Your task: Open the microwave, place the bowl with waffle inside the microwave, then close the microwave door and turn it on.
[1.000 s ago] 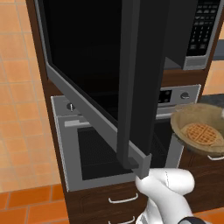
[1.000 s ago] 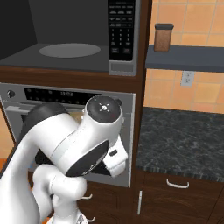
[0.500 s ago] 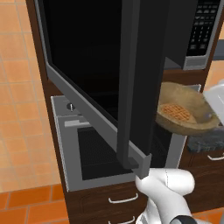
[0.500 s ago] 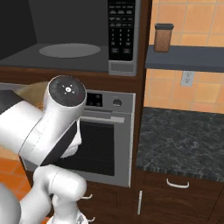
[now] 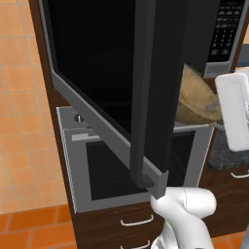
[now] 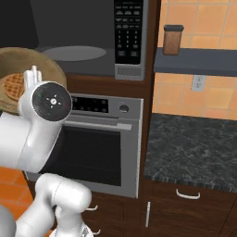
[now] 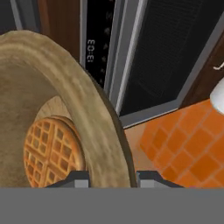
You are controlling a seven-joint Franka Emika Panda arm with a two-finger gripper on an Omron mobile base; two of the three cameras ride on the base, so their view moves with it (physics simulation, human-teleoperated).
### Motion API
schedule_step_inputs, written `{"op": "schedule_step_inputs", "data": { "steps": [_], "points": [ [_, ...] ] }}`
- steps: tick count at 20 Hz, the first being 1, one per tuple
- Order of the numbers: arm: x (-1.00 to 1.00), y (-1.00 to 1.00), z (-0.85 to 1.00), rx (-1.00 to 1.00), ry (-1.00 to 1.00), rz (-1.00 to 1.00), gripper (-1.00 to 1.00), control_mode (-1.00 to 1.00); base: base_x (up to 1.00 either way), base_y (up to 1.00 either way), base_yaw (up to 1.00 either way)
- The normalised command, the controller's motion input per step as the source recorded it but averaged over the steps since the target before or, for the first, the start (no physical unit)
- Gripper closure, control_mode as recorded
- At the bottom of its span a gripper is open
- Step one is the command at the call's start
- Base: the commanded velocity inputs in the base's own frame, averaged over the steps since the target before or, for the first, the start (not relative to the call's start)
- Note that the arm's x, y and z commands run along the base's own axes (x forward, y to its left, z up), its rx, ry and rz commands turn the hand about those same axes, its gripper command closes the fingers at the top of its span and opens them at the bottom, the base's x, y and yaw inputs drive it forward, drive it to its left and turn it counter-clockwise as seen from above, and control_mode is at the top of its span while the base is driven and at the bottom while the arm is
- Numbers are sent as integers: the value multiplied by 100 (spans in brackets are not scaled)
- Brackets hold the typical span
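The microwave door (image 5: 146, 92) stands swung wide open toward the left base camera; its black glass panel and grey border strip fill the upper middle of that view, with the slim black vertical handle near its leading edge; the door's lower corner hangs just above the robot's white arm. The microwave (image 6: 92, 39) shows its open cavity in the right base view; a round grey turntable (image 6: 78, 52) lies on the cavity floor; the dark keypad panel (image 6: 128, 30) sits at the right of the cavity.

The bowl with waffle (image 7: 65, 118) is off any surface and held at the gripper (image 7: 111, 177); in the hand view the two finger tips stand on either side of the bowl's tan rim, one inside and one outside, so the gripper is clamped on the rim; the waffle (image 7: 52, 151) lies against the lighter inner floor of the bowl. In the left base view the bowl is tilted, its outer underside visible to the right of the open door, below the keypad and above the oven (image 5: 121, 165); in the right base view it sits at the left edge, in front of the lower left of the cavity opening, partly behind the arm's round joint cap.

Below the microwave the silver oven shows its mesh window and display; to the right a dark speckled counter (image 6: 194, 152) lies under a shelf carrying a brown jar (image 6: 172, 40).
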Motion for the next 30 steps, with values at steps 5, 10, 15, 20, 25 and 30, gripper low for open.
{"op": "schedule_step_inputs", "data": {
  "steps": [5,10,15,20,25,30],
  "points": [
    [92,59,0,1,-2,-22,100,-100,0,0,0],
    [100,2,22,1,0,-8,100,-100,0,0,0],
    [100,0,53,1,1,0,100,-100,0,0,0],
    [96,12,37,-2,7,-6,100,-100,0,0,0],
    [100,38,0,-13,1,-15,100,-100,0,0,0],
    [96,33,0,-7,0,-17,100,-100,0,0,0]
  ]
}}
